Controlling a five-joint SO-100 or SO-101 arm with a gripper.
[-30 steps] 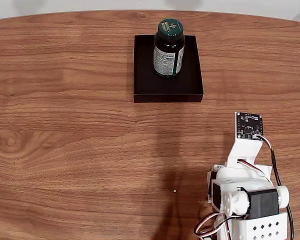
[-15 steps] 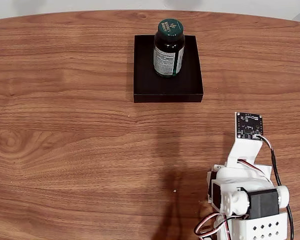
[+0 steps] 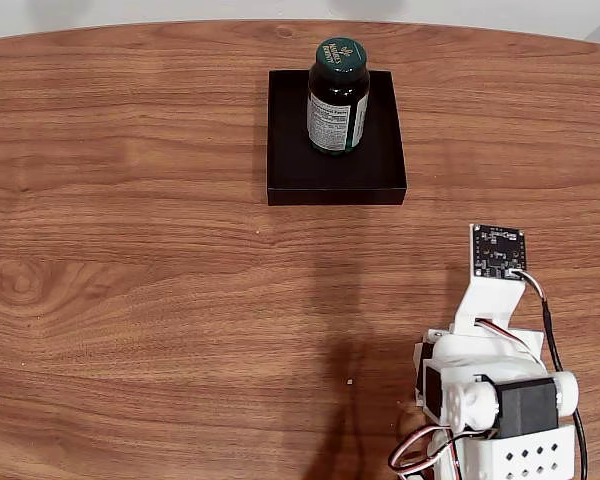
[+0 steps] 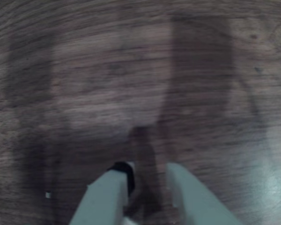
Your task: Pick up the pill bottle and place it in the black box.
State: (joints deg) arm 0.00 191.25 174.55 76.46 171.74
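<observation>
The pill bottle (image 3: 338, 96), dark brown with a green cap and white label, stands upright inside the black box (image 3: 300, 175) at the far middle of the table, toward the box's back. The arm (image 3: 490, 395) is folded at the bottom right of the fixed view, well away from the box. In the blurred wrist view my gripper (image 4: 150, 171) hangs close over bare wood. Its two white fingers (image 4: 107, 197) stand a narrow gap apart with nothing between them.
The wood-grain table (image 3: 140, 280) runs wide to the left and in front of the box. Its curved far edge lies just behind the box. A small circuit board (image 3: 498, 250) sits atop the folded arm.
</observation>
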